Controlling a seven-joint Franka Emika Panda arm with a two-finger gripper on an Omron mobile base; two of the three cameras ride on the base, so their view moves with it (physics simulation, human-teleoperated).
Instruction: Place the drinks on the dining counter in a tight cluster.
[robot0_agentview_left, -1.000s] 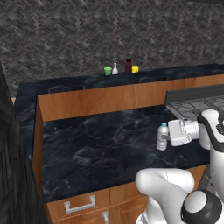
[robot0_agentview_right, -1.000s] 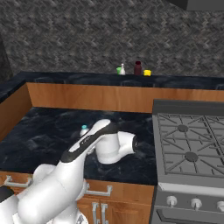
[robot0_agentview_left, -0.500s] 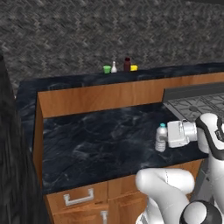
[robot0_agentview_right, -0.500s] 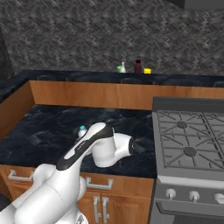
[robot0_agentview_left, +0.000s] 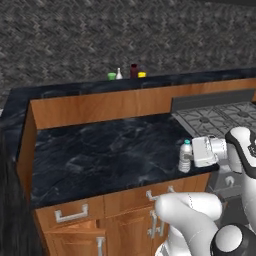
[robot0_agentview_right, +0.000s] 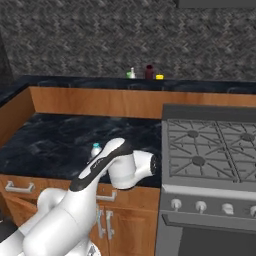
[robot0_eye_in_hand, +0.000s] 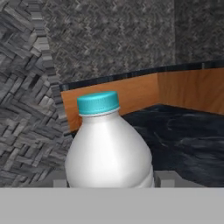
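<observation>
Clear bottle with the light-blue cap now stands upright between the fingers, which have drawn in a shade over the last second and look clenched on its lower body, just above the near edge of the black worktop beside the stove. The base has also crept along, so the whole view has slid while the bottle keeps its place in the fingers. Far ahead of the fingers, on the dining counter past the wood riser, the maroon bottle and the white-necked bottle stand close together; judging by that, this last drink is secured and the carry over to join them comes next.
</observation>
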